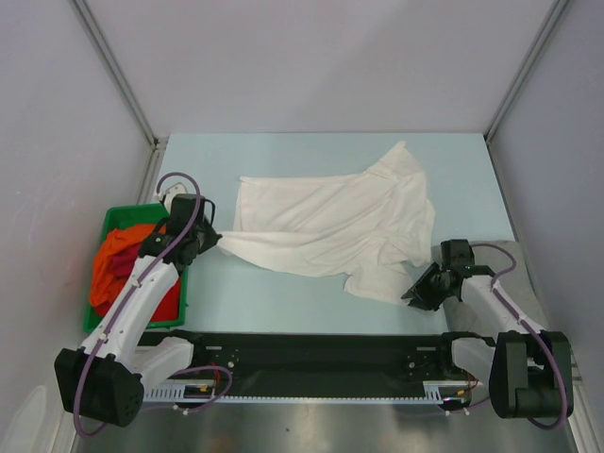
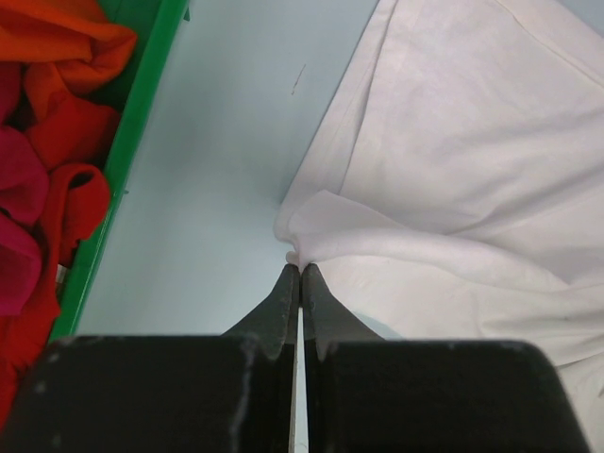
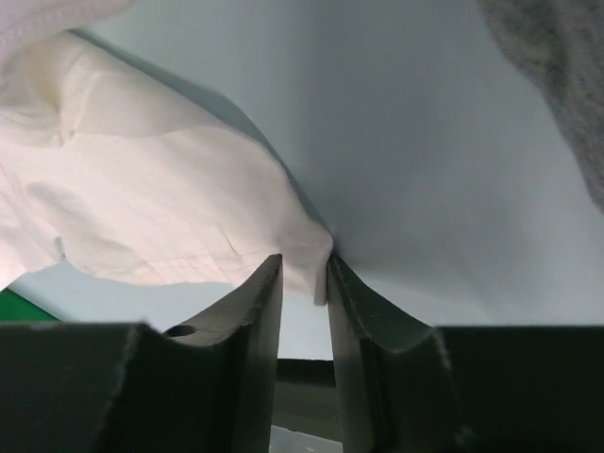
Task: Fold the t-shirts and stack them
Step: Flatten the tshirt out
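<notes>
The white t-shirt (image 1: 330,222) lies spread and rumpled in the middle of the table. My left gripper (image 1: 215,240) is shut on its near-left corner, and the left wrist view shows the jaws (image 2: 300,267) pinching that fabric (image 2: 453,142). My right gripper (image 1: 411,294) is at the shirt's near-right corner. In the right wrist view it (image 3: 304,272) stands a little open with a tip of the white fabric (image 3: 142,208) between the fingers. The grey t-shirt (image 1: 521,274) lies at the right edge. The orange t-shirt (image 1: 115,250) and the dark red one (image 2: 19,189) are in the bin.
The green plastic bin (image 1: 118,217) stands at the left, beside my left arm; its rim (image 2: 132,142) shows in the left wrist view. White enclosure walls close in the table at the back and sides. The black arm rail runs along the near edge.
</notes>
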`<action>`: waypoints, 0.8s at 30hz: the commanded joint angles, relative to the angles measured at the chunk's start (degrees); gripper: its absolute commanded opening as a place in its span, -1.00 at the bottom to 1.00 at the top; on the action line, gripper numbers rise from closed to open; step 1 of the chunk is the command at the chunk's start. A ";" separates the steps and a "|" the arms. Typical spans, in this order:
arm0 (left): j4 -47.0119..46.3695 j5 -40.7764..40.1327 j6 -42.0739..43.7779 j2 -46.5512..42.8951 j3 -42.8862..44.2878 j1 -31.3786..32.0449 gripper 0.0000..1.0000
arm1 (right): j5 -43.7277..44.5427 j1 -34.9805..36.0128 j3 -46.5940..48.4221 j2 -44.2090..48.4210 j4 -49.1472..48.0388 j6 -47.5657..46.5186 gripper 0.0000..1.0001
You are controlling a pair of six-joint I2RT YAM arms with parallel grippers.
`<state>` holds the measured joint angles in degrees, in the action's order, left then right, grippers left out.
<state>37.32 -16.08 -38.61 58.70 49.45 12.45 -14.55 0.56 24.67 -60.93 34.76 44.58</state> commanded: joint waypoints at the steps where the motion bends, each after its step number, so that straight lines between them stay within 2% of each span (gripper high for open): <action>1: -1.73 0.26 -0.41 -1.22 0.29 -0.41 -0.99 | 3.57 -0.03 -1.73 -1.83 -3.20 -0.81 -0.51; 2: -1.73 0.43 -0.41 -1.39 0.38 -0.41 -0.99 | 2.95 -0.12 -1.81 -1.74 -3.47 -0.89 -0.79; 3: -1.64 0.43 -0.41 -1.31 0.64 -0.41 -1.00 | 2.07 -0.12 -1.55 -1.30 -3.74 -0.90 -0.95; 5: -1.46 0.78 -0.24 -1.39 1.26 -0.32 -0.99 | 1.37 -0.12 -0.50 -0.34 -3.39 -0.89 -1.00; 8: -0.24 1.04 -0.67 -1.04 3.89 -0.41 -0.99 | 1.01 -0.12 7.30 1.69 0.64 -2.21 -1.00; 9: -0.32 1.83 -0.94 -0.87 4.77 -0.41 -0.99 | 1.27 -0.12 14.11 1.60 3.53 -2.65 -1.00; 12: -0.23 2.89 -1.73 -0.43 9.07 -0.41 -0.99 | 2.94 -1.68 25.39 0.29 7.15 -4.23 -1.00; 17: -1.54 3.33 -0.69 3.00 20.14 -0.41 -0.99 | 5.05 -4.76 53.43 -6.46 10.06 -7.31 -1.00; 18: -1.72 3.24 -0.07 3.79 24.25 -0.41 -0.99 | 4.97 -5.47 57.30 -8.05 10.06 -7.40 -1.00; 19: -1.90 2.46 0.37 5.19 26.38 -0.41 -0.99 | 4.62 -6.18 66.65 -9.55 9.97 -7.40 -1.00; 22: -2.34 1.31 2.48 7.30 35.95 -0.32 -0.99 | 2.25 -8.64 81.46 -16.49 9.45 -7.22 -1.00; 23: -2.69 0.96 3.88 8.44 38.50 -0.41 -0.99 | 1.89 -10.12 91.77 -18.59 9.27 -6.88 -1.00; 24: -2.87 0.61 4.50 8.97 43.83 -0.41 -0.99 | 0.32 -11.01 96.66 -21.83 8.40 -6.35 -1.00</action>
<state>37.67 -13.39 -37.76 67.05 82.78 12.45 -11.94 -8.27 108.12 -78.54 44.75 38.76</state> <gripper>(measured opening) 0.009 0.013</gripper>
